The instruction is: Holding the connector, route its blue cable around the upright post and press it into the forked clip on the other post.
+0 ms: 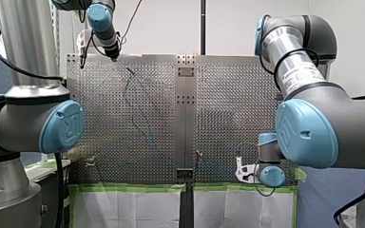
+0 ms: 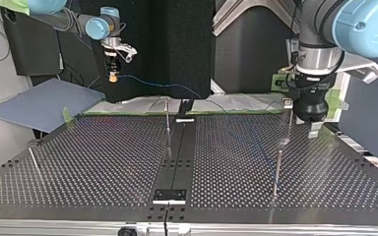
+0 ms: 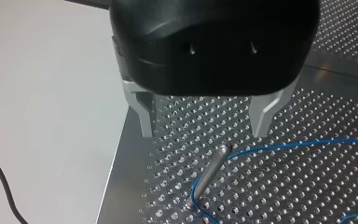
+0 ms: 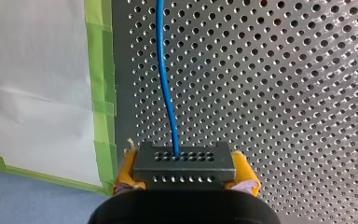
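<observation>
Dark connector (image 4: 184, 163) clamped between yellow-padded fingers (image 4: 127, 171) of right gripper (image 4: 186, 173), near green tape (image 4: 100, 70) at bench (image 4: 284, 93) edge, blue cable (image 4: 165, 84) running ahead, curving round upright post (image 3: 212, 170), left gripper (image 3: 205, 122) just above it, fingers apart.

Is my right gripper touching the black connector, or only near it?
Touching. The right wrist view shows my right gripper shut on the connector, its yellow pads pressed against both sides.
</observation>
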Controlling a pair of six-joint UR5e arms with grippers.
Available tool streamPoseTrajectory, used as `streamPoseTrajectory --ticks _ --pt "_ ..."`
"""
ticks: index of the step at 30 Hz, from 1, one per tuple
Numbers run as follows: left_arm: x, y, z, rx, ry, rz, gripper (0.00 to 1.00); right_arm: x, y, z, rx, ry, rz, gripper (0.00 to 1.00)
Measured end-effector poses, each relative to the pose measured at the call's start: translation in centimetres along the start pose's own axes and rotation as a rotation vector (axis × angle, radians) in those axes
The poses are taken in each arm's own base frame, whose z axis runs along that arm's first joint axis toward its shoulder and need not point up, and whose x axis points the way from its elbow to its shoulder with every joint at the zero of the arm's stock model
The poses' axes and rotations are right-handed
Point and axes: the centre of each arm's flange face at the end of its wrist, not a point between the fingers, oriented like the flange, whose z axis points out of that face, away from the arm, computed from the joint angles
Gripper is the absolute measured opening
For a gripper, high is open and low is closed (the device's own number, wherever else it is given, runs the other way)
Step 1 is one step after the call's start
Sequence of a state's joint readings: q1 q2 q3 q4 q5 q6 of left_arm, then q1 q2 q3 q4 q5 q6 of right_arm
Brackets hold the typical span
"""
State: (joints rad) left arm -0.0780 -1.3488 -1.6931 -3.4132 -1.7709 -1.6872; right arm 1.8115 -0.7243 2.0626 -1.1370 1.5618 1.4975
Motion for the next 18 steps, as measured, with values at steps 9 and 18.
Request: streamPoseTrajectory --ticks 9,18 --pt "-0.2 -0.1 0.3 0.006 -0.026 0.004 0.99 0.0 0.0 0.0 0.0 -0.001 0.0 0.0" --pt "0.2 -1.5 1.3 0.066 -0.065 0.058 0.99 0.0 -0.2 -0.1 0.005 0.0 -0.001 0.0"
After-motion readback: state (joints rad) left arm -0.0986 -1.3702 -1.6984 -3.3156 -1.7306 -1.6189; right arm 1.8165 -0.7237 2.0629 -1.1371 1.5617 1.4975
